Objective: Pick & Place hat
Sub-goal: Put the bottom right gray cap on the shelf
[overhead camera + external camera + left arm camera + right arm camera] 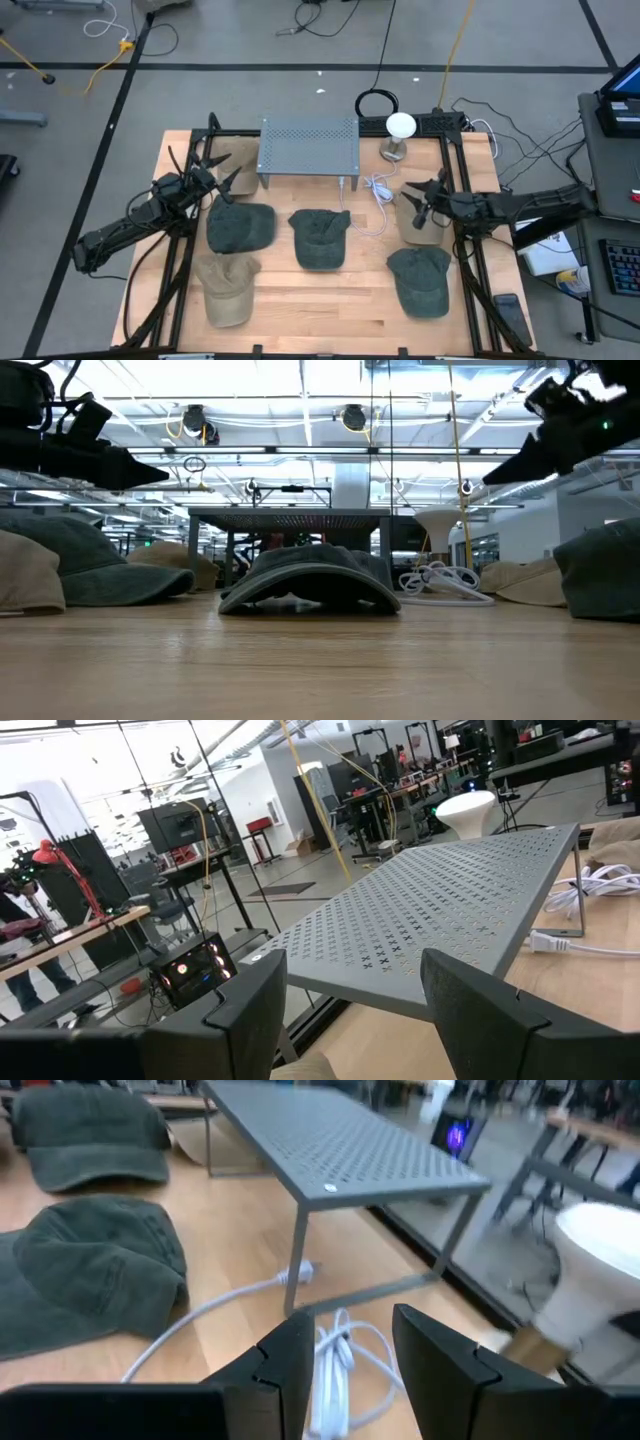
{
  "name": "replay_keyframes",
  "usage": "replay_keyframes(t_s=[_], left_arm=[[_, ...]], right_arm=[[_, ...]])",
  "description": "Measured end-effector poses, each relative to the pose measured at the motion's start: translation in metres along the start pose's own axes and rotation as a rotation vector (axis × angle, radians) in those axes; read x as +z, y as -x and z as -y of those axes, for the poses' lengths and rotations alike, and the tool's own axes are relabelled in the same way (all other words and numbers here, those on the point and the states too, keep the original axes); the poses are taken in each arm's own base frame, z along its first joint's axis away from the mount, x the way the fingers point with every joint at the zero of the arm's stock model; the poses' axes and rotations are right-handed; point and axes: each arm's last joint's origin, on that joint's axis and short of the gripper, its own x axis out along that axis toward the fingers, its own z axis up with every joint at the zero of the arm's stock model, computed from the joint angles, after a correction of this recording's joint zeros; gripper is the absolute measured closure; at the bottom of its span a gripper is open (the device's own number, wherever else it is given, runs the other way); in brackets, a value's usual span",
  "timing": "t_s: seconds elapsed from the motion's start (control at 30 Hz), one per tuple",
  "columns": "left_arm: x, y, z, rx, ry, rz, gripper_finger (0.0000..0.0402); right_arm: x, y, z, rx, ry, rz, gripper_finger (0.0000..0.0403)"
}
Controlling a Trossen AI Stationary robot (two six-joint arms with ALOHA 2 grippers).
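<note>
High view: left pincer (222,183) above the tabletop (330,300) by the rack (309,146); right pincer (420,197) over a tan hat (418,226). Green hats (320,238) lie mid-tabletop. Low view: centre hat (310,580) flat on the wood. Left wrist: fingers (250,1010) spread wide, empty. Right wrist: fingers (435,1350) part open, empty, above a white cable (340,1360).

Wooden table (300,290) carries caps: three dark green (320,238), three tan (226,288); perforated metal stand (309,146), lamp (399,135), white cable (378,195).
</note>
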Motion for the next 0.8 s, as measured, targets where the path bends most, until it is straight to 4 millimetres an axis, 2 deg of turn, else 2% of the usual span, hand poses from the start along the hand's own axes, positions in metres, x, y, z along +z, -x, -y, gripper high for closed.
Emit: replay_keyframes(t_s=[0.2,0.43,0.6,0.8], left_arm=[[0.0,0.0,0.0,0.0,0.0,0.0,0.0165],[0.0,0.0,0.0,0.0,0.0,0.0,0.0165],[0.0,0.0,0.0,0.0,0.0,0.0,0.0165],[0.0,0.0,0.0,0.0,0.0,0.0,0.0165]], right_arm=[[0.037,0.014,0.006,0.023,-0.121,-0.186,0.0273],[0.071,0.015,-0.007,0.248,-0.337,-0.43,0.0273],[0.081,0.01,-0.021,0.451,-0.421,-0.613,0.0273],[0.075,0.005,-0.033,0.594,-0.435,-0.793,0.0273]])
